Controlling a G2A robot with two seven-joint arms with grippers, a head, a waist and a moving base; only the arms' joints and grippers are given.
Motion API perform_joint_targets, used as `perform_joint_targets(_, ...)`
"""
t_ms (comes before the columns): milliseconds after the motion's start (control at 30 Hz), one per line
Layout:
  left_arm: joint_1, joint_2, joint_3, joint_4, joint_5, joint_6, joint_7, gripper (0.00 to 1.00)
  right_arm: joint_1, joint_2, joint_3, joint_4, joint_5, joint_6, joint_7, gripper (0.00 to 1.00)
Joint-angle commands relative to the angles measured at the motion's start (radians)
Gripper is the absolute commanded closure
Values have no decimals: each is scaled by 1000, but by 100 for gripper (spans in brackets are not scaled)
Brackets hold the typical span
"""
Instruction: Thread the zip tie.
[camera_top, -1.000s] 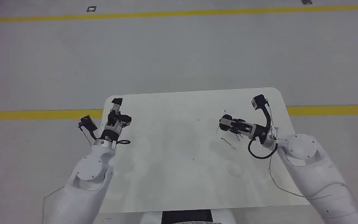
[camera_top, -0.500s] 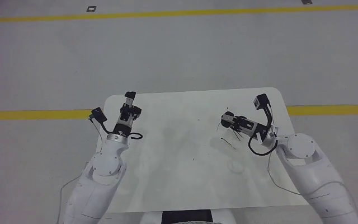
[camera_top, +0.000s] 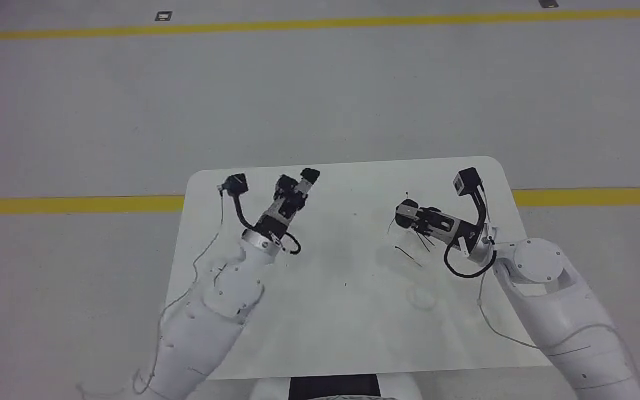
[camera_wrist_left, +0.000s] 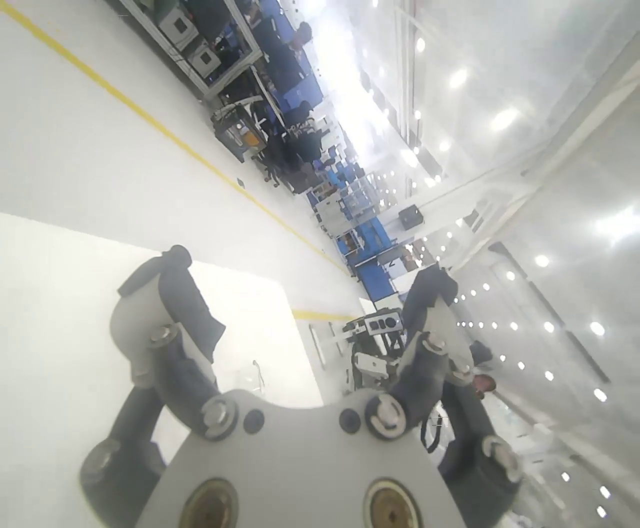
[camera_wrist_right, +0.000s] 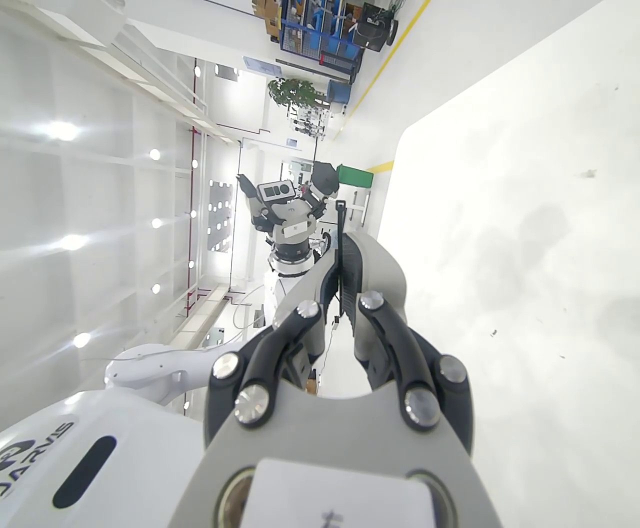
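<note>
Over the right half of the bench (camera_top: 340, 300), my right gripper (camera_top: 402, 212) is clamped on the black zip tie (camera_wrist_right: 341, 220). The strap is pinched between both pads, and its head end pokes out past the fingertips. My left gripper (camera_top: 298, 180) hangs near the far edge, left of the middle, fingers spread wide and holding nothing.

From the top view I have the left gripper (camera_top: 298, 180) over the table (camera_top: 340, 320), left of frame centre. The right gripper (camera_top: 404, 212) sits right of centre, pinching the zip tie (camera_wrist_right: 341, 220). A thin strip (camera_top: 407, 255) lies on the table just below it.
</note>
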Motion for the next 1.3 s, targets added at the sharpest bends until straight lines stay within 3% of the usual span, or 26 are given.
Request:
perform_joint_targets(0, -3, -3, 15, 6, 26, 1, 18, 0, 0, 0, 0, 0, 0, 0, 0, 100)
perform_joint_targets(267, -3, -3, 15, 6, 26, 1, 18, 0, 0, 0, 0, 0, 0, 0, 0, 100)
perform_joint_targets(300, -4, -2, 20, 5, 62, 6, 11, 0, 0, 0, 0, 0, 0, 0, 0, 100)
perform_joint_targets(333, -9, 3, 36, -6, 174, 1, -16, 0, 0, 0, 0, 0, 0, 0, 0, 100)
perform_joint_targets(400, -11, 6, 47, -14, 259, -24, -32, 0, 0, 0, 0, 0, 0, 0, 0, 100)
perform_joint_targets(433, -21, 10, 55, -12, 352, -33, -47, 0, 0, 0, 0, 0, 0, 0, 0, 100)
perform_joint_targets(500, -37, 16, 72, -8, 569, -12, -41, 0, 0, 0, 0, 0, 0, 0, 0, 100)
perform_joint_targets(533, -48, 19, 93, -6, 714, -10, -43, 0, 0, 0, 0, 0, 0, 0, 0, 100)
perform_joint_targets(567, -59, 23, 112, 4, 891, 24, -23, 0, 0, 0, 0, 0, 0, 0, 0, 100)
perform_joint_targets(600, -59, 23, 121, 9, 945, 42, -7, 0, 0, 0, 0, 0, 0, 0, 0, 100)
perform_joint_targets(833, -59, 23, 121, 9, 945, 42, -7, 0, 0, 0, 0, 0, 0, 0, 0, 100)
perform_joint_targets(867, -63, 24, 120, 12, 970, 48, -13, 0, 0, 0, 0, 0, 0, 0, 0, 100)
perform_joint_targets(900, -73, 29, 143, 19, 1131, 58, -72, 0, 0, 0, 0, 0, 0, 0, 0, 100)
perform_joint_targets(933, -68, 29, 161, -3, 1152, 34, -67, 0, 0, 0, 0, 0, 0, 0, 0, 100)
perform_joint_targets(967, -58, 28, 165, -11, 1113, 12, -36, 0, 0, 0, 0, 0, 0, 0, 0, 100)
perform_joint_targets(1000, -52, 28, 161, -7, 1080, -1, -12, 0, 0, 0, 0, 0, 0, 0, 0, 100)
perform_joint_targets(1033, -54, 31, 161, -1, 1118, -18, -3, 0, 0, 0, 0, 0, 0, 0, 0, 100)
perform_joint_targets(1267, -24, 35, 183, -29, 1164, -50, 52, 0, 0, 0, 0, 0, 0, 0, 0, 100)
